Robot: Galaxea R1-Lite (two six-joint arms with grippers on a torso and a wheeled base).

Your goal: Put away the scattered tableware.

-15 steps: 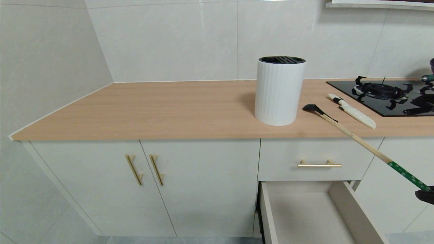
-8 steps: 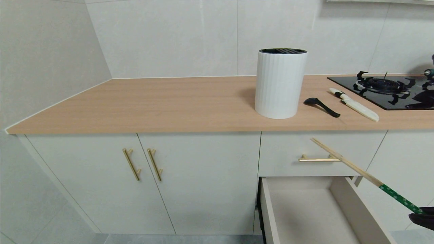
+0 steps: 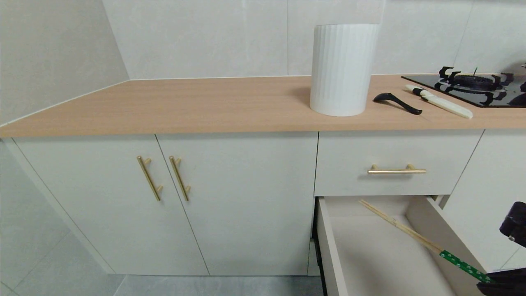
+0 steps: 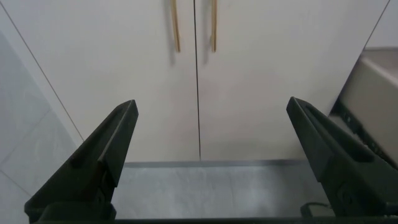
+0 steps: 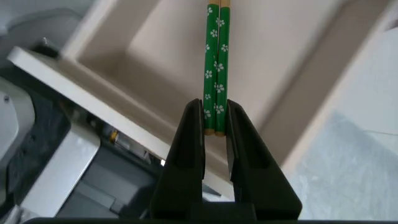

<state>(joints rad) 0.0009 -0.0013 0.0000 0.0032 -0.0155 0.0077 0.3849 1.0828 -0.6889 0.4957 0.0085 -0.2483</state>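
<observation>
My right gripper (image 3: 499, 283) (image 5: 216, 119) is shut on the green patterned end of a pair of wooden chopsticks (image 3: 404, 232) (image 5: 217, 56). It sits low at the right, by the front corner of the open drawer (image 3: 326, 242) (image 5: 149, 56). The chopsticks slant down into the drawer, tips toward its back. A black spoon (image 3: 396, 102) and a white knife (image 3: 440, 106) lie on the wooden counter, right of a white ribbed utensil holder (image 3: 343, 70). My left gripper (image 4: 211, 109) is open with nothing in it, low in front of the cabinet doors.
A black gas hob (image 3: 472, 84) sits at the counter's far right. A shut drawer with a gold handle (image 3: 396, 170) is above the open one. Two cabinet doors with gold handles (image 3: 164, 179) (image 4: 194, 28) stand to the left. The counter's left half (image 3: 185, 102) is bare.
The right gripper has carried the chopsticks down from above the counter into the open drawer. The head view has shifted lower, so the counter appears higher in the picture.
</observation>
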